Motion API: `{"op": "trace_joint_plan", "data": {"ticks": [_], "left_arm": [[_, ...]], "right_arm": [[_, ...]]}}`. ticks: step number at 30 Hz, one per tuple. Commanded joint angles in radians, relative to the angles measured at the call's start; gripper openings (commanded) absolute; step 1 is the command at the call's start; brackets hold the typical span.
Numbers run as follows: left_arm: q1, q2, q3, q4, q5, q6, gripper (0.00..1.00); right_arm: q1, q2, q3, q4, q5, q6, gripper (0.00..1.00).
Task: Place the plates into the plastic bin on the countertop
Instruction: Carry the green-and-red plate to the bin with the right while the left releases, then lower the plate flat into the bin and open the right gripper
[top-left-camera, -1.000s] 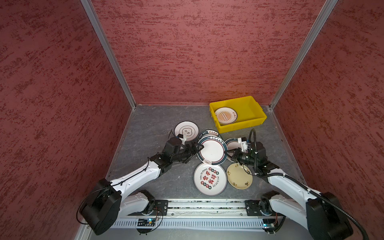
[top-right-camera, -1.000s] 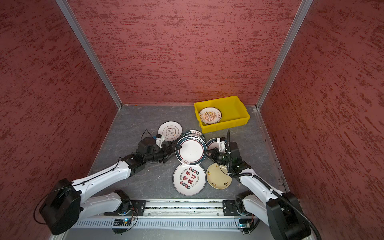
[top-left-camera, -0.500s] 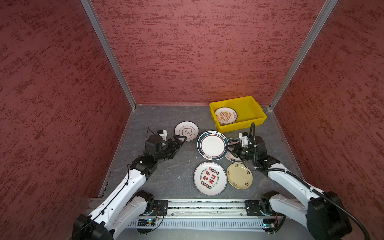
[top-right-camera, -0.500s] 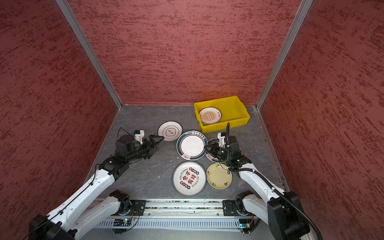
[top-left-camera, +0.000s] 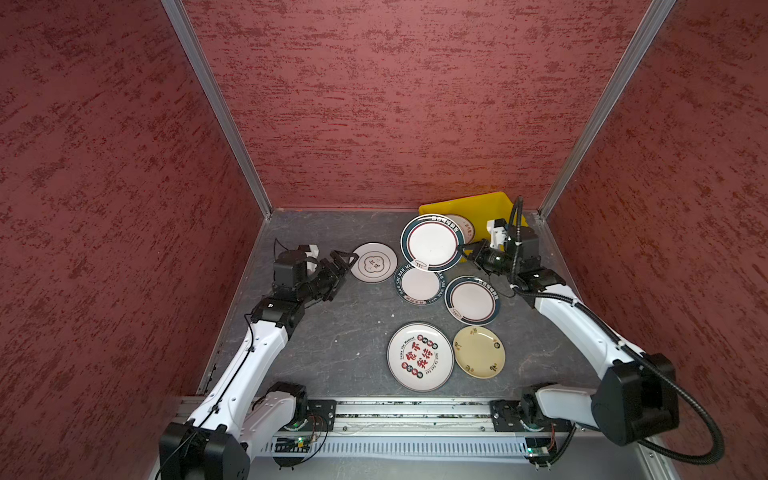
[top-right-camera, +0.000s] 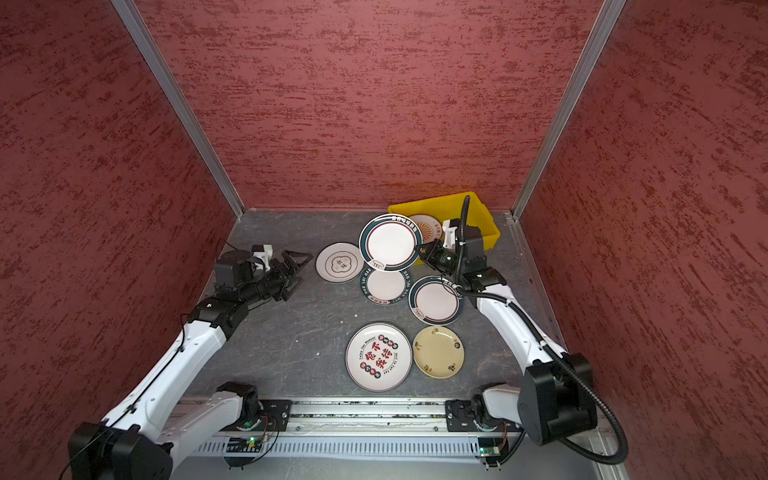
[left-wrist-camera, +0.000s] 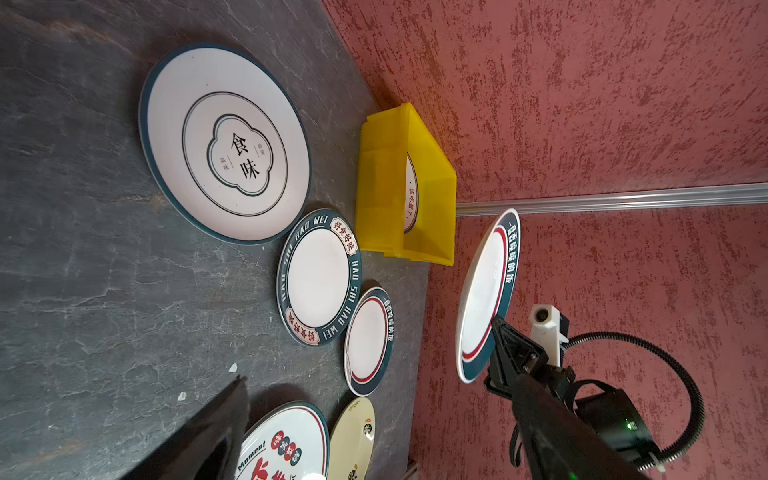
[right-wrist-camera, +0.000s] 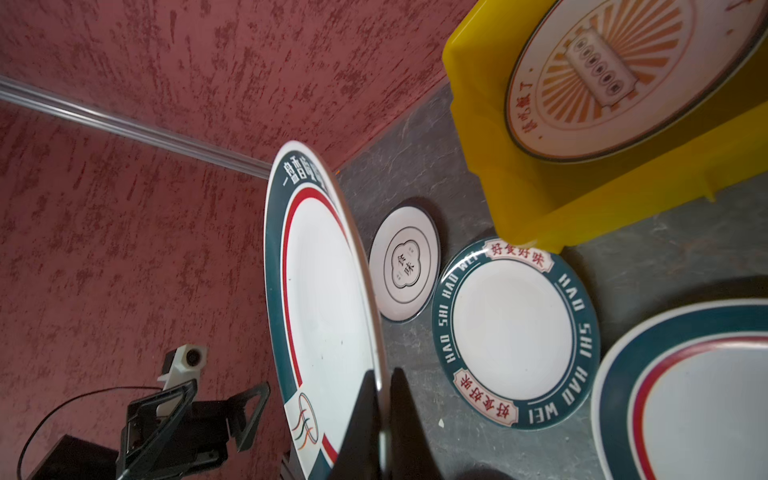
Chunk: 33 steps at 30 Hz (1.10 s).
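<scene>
**Spotter:** Your right gripper (right-wrist-camera: 380, 399) is clamping its jaws on the thin right edge of the green-rimmed plate (top-left-camera: 432, 243), and nothing else is supporting it. The plate is hanging tilted in the air at the near-left corner of the plastic bin (top-left-camera: 469, 205).

**Second:** And your left gripper (top-left-camera: 347, 259) is standing with its jaws wide apart and empty, just left of the white emblem plate (top-left-camera: 372, 263).

**Spotter:** The edge pinch is worrying me. The plate is looking glossy, and all its weight is levering on that one spot. If you are swinging it quickly, I judge it could be slipping or twisting out.

**Second:** It is also overhanging the lettered plate (top-left-camera: 417, 284) lying on the countertop (top-left-camera: 332, 332), so a drop is likely landing there.

**Spotter:** Watch the bin too. If you are coming in low, the plate's far rim may be catching the wall and shoving the bin.

**Second:** The sunburst plate (right-wrist-camera: 602, 79) is lying inside already, so a tilted release could be clattering onto it.
</scene>
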Motion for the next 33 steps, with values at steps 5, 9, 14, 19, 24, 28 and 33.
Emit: {"op": "trace_joint_plan", "data": {"ticks": [5, 9, 14, 19, 24, 28, 33], "left_arm": [[-0.001, 0.085, 0.033, 0.053, 0.057, 0.019, 1.00], [-0.011, 0.102, 0.033, 0.053, 0.060, 0.017, 0.99], [-0.019, 0.101, 0.028, 0.052, 0.056, 0.013, 0.99], [-0.021, 0.106, 0.025, 0.052, 0.048, 0.016, 0.99], [-0.019, 0.153, 0.041, 0.063, 0.068, 0.020, 0.99], [-0.019, 0.193, 0.050, 0.066, 0.090, 0.019, 0.99], [-0.018, 0.225, 0.057, 0.076, 0.106, 0.021, 0.99]], "right_arm": [[-0.129, 0.118, 0.115, 0.066, -0.028, 0.042, 0.00], [-0.166, 0.211, 0.197, 0.019, 0.052, 0.009, 0.00], [-0.221, 0.351, 0.287, -0.030, 0.141, -0.032, 0.00], [-0.239, 0.466, 0.378, -0.038, 0.139, -0.027, 0.00], [-0.238, 0.579, 0.508, -0.105, 0.188, -0.058, 0.00], [-0.239, 0.663, 0.602, -0.145, 0.192, -0.063, 0.00], [-0.228, 0.743, 0.661, -0.162, 0.160, -0.045, 0.00]]}}
